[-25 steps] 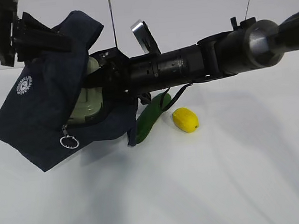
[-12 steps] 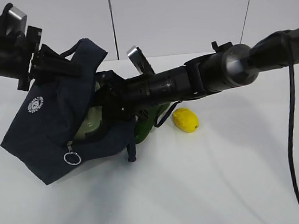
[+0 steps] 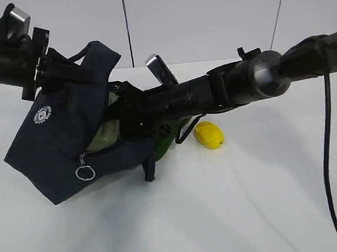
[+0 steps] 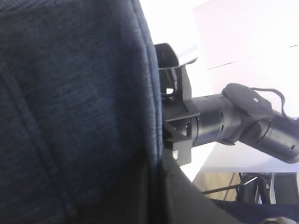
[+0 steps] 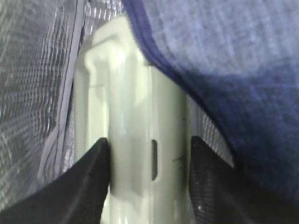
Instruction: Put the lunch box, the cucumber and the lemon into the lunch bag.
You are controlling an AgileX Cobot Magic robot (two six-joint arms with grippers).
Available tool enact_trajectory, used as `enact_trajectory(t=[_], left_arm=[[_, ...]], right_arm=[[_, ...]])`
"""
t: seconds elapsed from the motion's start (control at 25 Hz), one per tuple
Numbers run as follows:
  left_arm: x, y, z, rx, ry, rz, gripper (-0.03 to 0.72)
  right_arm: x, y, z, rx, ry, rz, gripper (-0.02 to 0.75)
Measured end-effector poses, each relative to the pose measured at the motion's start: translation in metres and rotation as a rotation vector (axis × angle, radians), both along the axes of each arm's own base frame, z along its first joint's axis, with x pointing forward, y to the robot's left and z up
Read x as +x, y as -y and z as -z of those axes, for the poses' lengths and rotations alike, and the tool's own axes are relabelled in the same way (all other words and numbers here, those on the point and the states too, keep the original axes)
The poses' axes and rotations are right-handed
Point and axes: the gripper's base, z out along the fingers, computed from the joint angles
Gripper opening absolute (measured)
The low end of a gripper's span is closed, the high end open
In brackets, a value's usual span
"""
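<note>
- On the white table, the navy bag lies tilted with its mouth toward the right, its round white logo facing the camera.
- At the bag's top left edge, the left gripper is pinched together on the fabric, holding that side lifted; the left wrist view is mostly filled by the denim-like cloth.
- From the right, the right arm reaches across into the bag's mouth.
- Inside the mouth, the pale green box sits between the right gripper's two dark fingers, which touch its two sides; whether they press firmly I cannot tell.
- Silver lining shows on the box's left, navy fabric on its right.
- A metal ring pull hangs from the zipper on the bag's front.
- Beside the bag's opening, under the right arm, the cucumber lies on the table, partly hidden.
- Right of the cucumber, the lemon rests in the open, apart from the bag.
</note>
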Motion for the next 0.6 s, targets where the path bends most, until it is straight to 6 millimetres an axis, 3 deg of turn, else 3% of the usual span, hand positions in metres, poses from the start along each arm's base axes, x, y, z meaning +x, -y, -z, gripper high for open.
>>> enact_trajectory(t=[0.44, 0.6], left_arm=[[0.0007, 0.0001, 0.0003, -0.006, -0.002, -0.006, -0.005], [0.0008, 0.0, 0.0005, -0.003, 0.0, -0.006, -0.005]], right_arm=[[-0.0029, 0.0002, 0.0055, 0.004, -0.029, -0.042, 0.389], [-0.0043, -0.0003, 0.0037, 0.014, -0.033, -0.068, 0.44]])
